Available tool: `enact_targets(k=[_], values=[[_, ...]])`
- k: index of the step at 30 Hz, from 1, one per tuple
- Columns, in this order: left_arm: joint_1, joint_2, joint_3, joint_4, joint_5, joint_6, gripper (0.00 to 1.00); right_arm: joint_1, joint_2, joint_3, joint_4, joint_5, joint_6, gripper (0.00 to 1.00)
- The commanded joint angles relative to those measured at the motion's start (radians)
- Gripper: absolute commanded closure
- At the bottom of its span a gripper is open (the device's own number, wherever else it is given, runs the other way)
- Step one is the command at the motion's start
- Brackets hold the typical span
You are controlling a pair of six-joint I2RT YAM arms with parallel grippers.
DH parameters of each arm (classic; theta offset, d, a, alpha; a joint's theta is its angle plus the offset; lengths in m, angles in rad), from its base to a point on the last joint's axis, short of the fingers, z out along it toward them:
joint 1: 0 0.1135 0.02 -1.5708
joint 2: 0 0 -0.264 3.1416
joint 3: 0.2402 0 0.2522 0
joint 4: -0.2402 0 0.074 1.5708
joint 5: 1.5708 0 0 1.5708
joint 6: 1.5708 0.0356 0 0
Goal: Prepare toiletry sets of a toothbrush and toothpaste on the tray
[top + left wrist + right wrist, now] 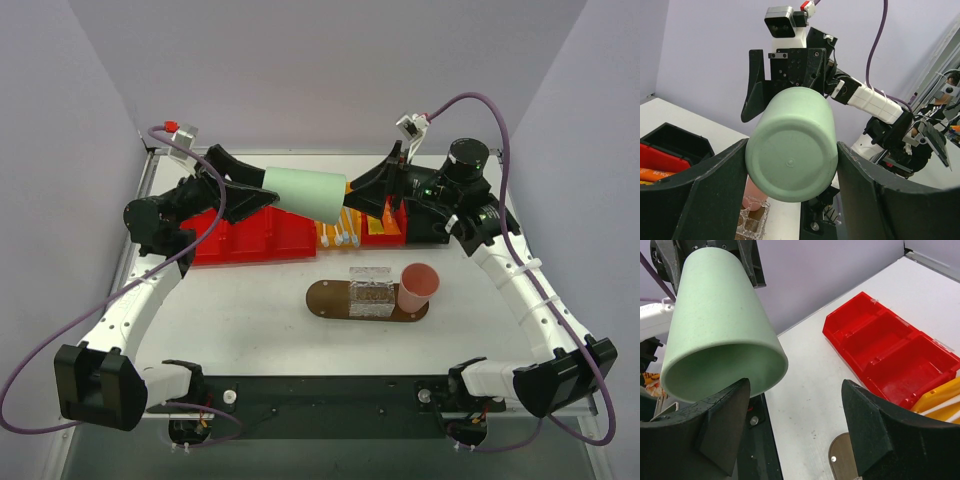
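Now the left tool [792, 150] grips the bottom of a green cup [310, 195], held sideways in the air. The right tool [795, 390] is open by the cup's mouth. The tray [325, 298] lies on the desk [250, 310] with a pink cup [418, 287] on it, and the toothbrushes [343, 232] sit behind it.

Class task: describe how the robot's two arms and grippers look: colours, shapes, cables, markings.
The left arm and right arm each have white links between bulky black joints, with a purple cable looping alongside. The left gripper and right gripper each carry two broad, matt black fingers. A small white wrist camera with a red plug tops the left wrist. No markings are legible.
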Motion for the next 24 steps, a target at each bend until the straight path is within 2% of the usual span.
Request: enact_targets(k=[1, 4, 6, 7, 8, 10, 11, 13, 18, 19, 20, 22, 23, 24], values=[[-0.010, -0.007, -0.008, 0.090, -0.038, -0.020, 1.00, 0.035, 0.028, 0.005, 0.107, -0.032, 0.024, 0.32], [-0.012, -0.015, -0.026, 0.098, -0.044, -0.018, 1.00, 0.053, 0.056, 0.010, 0.135, -0.033, 0.056, 0.35], [-0.013, -0.021, -0.037, 0.099, -0.047, -0.017, 1.00, 0.071, 0.079, 0.014, 0.164, -0.040, 0.078, 0.43], [-0.013, -0.021, -0.039, 0.101, -0.051, -0.018, 1.00, 0.078, 0.087, 0.019, 0.165, -0.043, 0.085, 0.49], [-0.013, -0.023, -0.043, 0.107, -0.055, -0.021, 1.00, 0.084, 0.100, 0.027, 0.165, -0.044, 0.087, 0.62], [-0.013, -0.024, -0.052, 0.116, -0.064, -0.024, 1.00, 0.098, 0.110, 0.030, 0.168, -0.058, 0.089, 0.77], [-0.015, -0.027, -0.056, 0.119, -0.067, -0.024, 1.00, 0.101, 0.114, 0.030, 0.170, -0.061, 0.090, 0.90], [-0.012, -0.030, -0.062, 0.119, -0.067, -0.021, 1.00, 0.104, 0.110, 0.024, 0.168, -0.060, 0.089, 1.00], [-0.013, -0.036, -0.071, 0.040, -0.070, 0.040, 1.00, 0.104, 0.070, 0.030, 0.094, -0.035, 0.034, 1.00], [-0.012, -0.038, -0.069, 0.014, -0.069, 0.087, 0.91, 0.104, 0.061, 0.036, 0.067, -0.021, 0.018, 1.00], [-0.013, -0.041, -0.063, -0.041, -0.066, 0.116, 0.76, 0.104, 0.045, 0.042, 0.037, 0.009, 0.000, 1.00], [-0.010, -0.049, -0.056, -0.103, -0.055, 0.217, 0.54, 0.104, 0.028, 0.065, -0.067, 0.051, -0.069, 1.00], [-0.004, -0.056, -0.048, -0.173, -0.054, 0.253, 0.32, 0.102, 0.012, 0.071, -0.100, 0.077, -0.094, 1.00], [0.001, -0.061, -0.045, -0.204, -0.055, 0.285, 0.23, 0.102, 0.004, 0.074, -0.156, 0.110, -0.133, 1.00]])
